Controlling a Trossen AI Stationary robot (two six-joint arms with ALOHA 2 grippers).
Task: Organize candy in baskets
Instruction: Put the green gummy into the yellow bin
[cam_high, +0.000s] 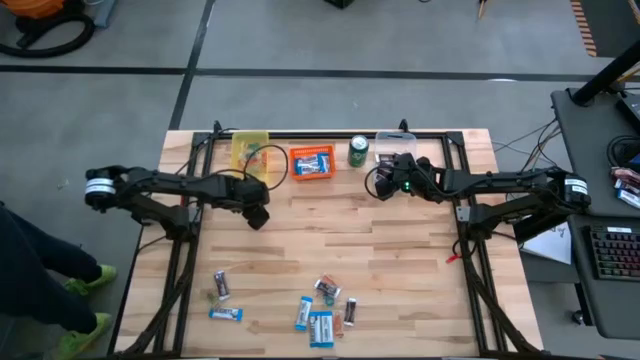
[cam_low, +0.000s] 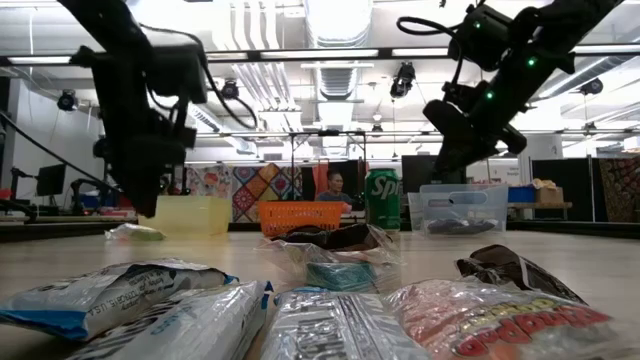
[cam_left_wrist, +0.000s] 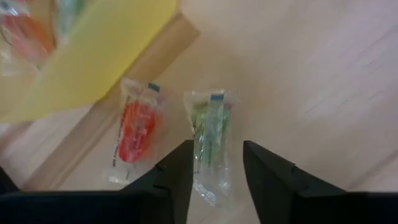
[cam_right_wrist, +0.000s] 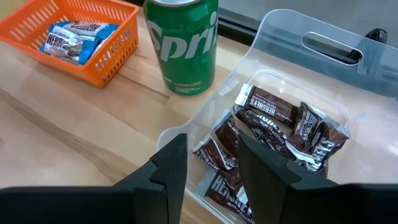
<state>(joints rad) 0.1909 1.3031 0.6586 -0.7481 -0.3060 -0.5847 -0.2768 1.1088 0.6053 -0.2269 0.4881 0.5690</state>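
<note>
From above, both dark arms reach inward over the wooden worktop (cam_high: 400, 250); the left tool (cam_high: 258, 215) hangs beside the translucent yellow plastic basket (cam_high: 249, 148), the right tool (cam_high: 392, 180) by the clear plastic bin (cam_high: 394, 142).

The left wrist view shows its fingers (cam_left_wrist: 177, 180) apart, empty, straddling a green wrapped sweet (cam_left_wrist: 210, 140); a red wrapped sweet (cam_left_wrist: 134, 134) lies alongside.

The right wrist view shows its parted, empty fingers (cam_right_wrist: 168, 171) above dark brown mini bars (cam_right_wrist: 267, 112) in the clear bin.

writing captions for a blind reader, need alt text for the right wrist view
The right tool, fingers open, hangs over a clear bin holding dark brown mini bars. Beside the bin stands a green soda can, and past it an orange basket with blue-and-white bars.
</note>
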